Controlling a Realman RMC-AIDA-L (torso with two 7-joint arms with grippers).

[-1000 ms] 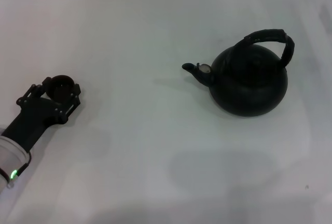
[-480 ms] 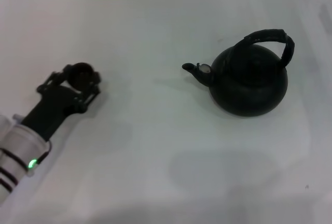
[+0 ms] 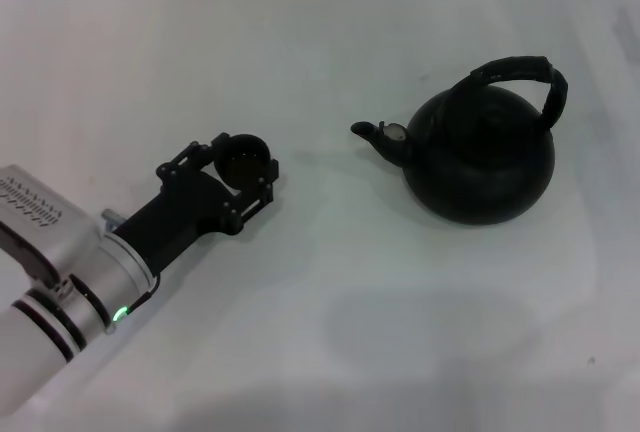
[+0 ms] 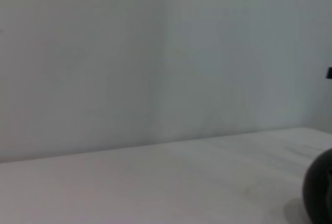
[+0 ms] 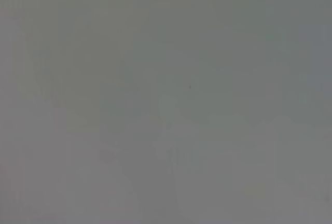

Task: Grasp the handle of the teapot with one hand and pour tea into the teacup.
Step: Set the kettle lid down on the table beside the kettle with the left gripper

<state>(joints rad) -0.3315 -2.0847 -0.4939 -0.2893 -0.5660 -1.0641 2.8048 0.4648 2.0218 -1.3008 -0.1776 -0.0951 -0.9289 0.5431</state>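
Bare table (image 3: 320, 282) lies between teacup (image 3: 243, 159) and teapot (image 3: 480, 157).

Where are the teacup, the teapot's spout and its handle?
teacup (image 3: 243, 159): head view, inside of the bowl, between the left gripper's fingers.
spout (image 3: 372, 134): head view, near its tip, facing the cup.
handle (image 3: 515, 68): head view, top of the black arch.

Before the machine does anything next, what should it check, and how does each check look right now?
1. Teacup held between the left gripper's jaws: ok.
2. Teacup upright, mouth up: ok.
3. Teapot standing upright on the table: ok.
4. Handle free, nothing gripping it: ok.
5. Cup under the spout: not ok, it is well to the left of it.
6. Right gripper ready: cannot tell, not in view.
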